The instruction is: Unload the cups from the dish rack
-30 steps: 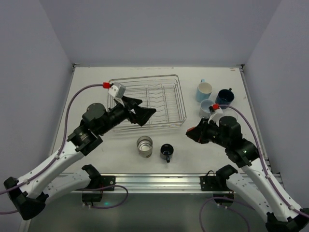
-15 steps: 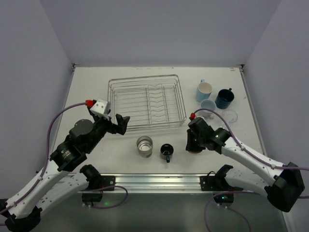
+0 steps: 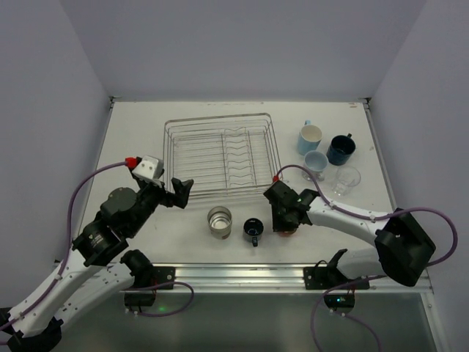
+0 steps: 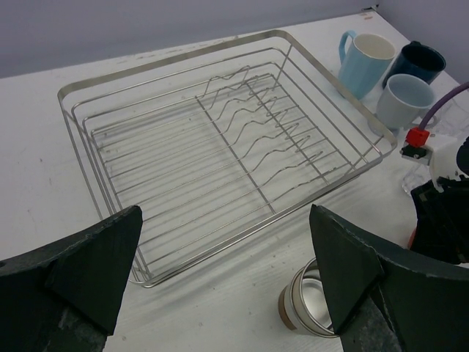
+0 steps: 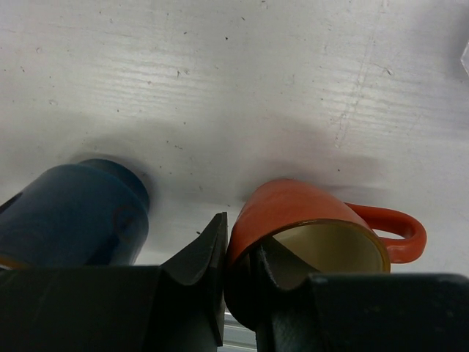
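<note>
From above, the right pincer point(image 3: 285, 222) hides nearly all of the orange mug point(image 3: 287, 234). Only a sliver of orange shows beneath it, on the table point(image 3: 139, 139) off the rack's point(image 3: 277, 158) near right corner. The right wrist view fills this in: the right pincer point(image 5: 238, 260) is closed on the orange mug's wall, one finger outside and the other inside the mouth, with the handle to the right in that view. The dark blue mug point(image 5: 73, 213) stands just beside it, not touching.

The left wrist view shows what the top view leaves unclear. The left pincer point(image 4: 223, 268) is spread wide with nothing in it, hovering before the rack's near side. The metal cup point(image 4: 311, 304) is on the table under its right finger.

In the top view the light blue mug point(image 3: 310, 138), navy mug point(image 3: 341, 149), pale cup point(image 3: 316, 161) and glass point(image 3: 346, 178) are grouped right of the rack, well apart from both pincers.
</note>
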Robot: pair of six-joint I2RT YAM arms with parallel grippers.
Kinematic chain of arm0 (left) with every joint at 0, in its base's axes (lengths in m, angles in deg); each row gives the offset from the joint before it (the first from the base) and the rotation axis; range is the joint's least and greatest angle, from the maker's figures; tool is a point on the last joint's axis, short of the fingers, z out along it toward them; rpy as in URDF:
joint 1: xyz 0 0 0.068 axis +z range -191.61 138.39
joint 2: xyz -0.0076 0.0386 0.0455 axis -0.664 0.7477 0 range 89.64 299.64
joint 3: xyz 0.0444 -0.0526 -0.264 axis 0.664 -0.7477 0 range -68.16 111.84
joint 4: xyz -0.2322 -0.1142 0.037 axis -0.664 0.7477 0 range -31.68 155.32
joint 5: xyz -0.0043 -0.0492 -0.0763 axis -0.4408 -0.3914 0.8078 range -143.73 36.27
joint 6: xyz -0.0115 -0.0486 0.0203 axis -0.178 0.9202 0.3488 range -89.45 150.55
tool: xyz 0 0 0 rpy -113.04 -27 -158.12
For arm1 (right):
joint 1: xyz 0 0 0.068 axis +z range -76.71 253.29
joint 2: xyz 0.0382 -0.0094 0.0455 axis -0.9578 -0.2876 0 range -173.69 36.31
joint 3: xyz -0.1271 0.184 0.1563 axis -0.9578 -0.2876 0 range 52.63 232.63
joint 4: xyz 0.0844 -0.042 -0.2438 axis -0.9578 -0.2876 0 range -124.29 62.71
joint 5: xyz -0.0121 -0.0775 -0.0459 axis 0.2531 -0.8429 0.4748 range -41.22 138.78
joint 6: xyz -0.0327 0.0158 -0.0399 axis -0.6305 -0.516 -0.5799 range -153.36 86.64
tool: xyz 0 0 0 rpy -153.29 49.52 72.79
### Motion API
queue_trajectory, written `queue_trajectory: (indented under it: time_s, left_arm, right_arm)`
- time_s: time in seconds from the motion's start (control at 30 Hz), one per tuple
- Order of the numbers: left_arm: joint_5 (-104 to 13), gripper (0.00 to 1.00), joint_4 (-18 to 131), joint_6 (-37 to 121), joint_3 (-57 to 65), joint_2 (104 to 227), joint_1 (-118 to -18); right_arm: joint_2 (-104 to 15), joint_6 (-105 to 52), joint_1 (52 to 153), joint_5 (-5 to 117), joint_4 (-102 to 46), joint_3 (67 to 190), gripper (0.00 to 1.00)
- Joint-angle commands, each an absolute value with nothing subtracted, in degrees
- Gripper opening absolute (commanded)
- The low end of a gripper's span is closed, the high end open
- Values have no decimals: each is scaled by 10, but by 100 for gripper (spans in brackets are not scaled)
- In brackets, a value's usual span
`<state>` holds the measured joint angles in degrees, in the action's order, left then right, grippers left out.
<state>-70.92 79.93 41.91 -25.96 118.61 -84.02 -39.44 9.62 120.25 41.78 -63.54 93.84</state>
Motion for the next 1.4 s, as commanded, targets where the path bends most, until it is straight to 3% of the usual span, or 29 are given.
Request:
queue_trajectory:
  time_s: [0.0, 0.1, 0.13, 0.23, 0.47, 0.67, 0.77, 0.9, 1.13, 1.37]
  left_arm:
    - [-710, 100, 792, 411, -266, 1184, -841]
    - [-710, 100, 792, 412, -267, 1188, -839]
    - [-710, 100, 792, 413, -267, 1189, -839]
    - [-708, 100, 791, 413, -267, 1193, -835]
    - [-705, 100, 790, 414, -266, 1200, -827]
    - [-710, 100, 791, 412, -259, 1204, -827]
    - [-695, 100, 795, 413, -238, 1203, -827]
    - [-687, 100, 813, 426, -171, 1199, -827]
    - [-723, 100, 870, 427, -37, 1217, -827]
    - [-741, 100, 882, 424, 15, 1222, -827]
  right_arm:
    - [-408, 115, 1207, 392, -590, 940, 6]
    - [-413, 120, 1208, 385, -582, 937, 12]
    - [-412, 121, 1210, 383, -584, 938, 21]
    - [-401, 121, 1214, 374, -598, 942, 35]
    - [-335, 126, 1220, 361, -640, 958, 43]
    - [-201, 118, 1225, 379, -668, 982, 47]
    - [-99, 78, 1225, 409, -646, 997, 64]
    - [34, 12, 1225, 407, -601, 1028, 99]
    - [175, -67, 1225, 345, -581, 1128, 99]
    - [237, -74, 1225, 274, -564, 1108, 99]
